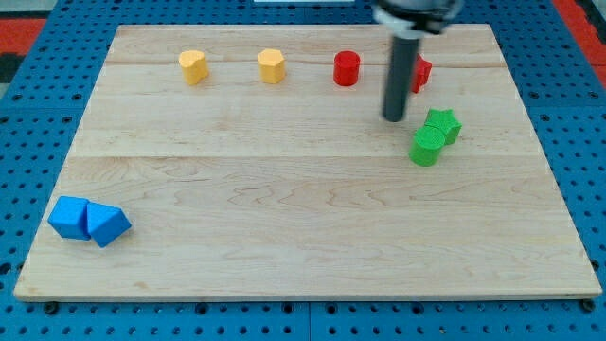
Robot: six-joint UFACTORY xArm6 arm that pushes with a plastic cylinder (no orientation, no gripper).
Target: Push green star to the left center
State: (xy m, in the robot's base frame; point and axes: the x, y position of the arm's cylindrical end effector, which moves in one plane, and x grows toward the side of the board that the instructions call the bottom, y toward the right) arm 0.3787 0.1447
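The green star lies on the wooden board at the view's upper right. A green cylinder touches it at its lower left. My tip is just left of the green star, a short gap away, and above and left of the green cylinder. The rod rises from the tip to the view's top and partly hides a red block behind it.
A red cylinder and two yellow blocks stand in a row along the board's top. Two blue blocks touch each other at the lower left. The board's left edge borders blue pegboard.
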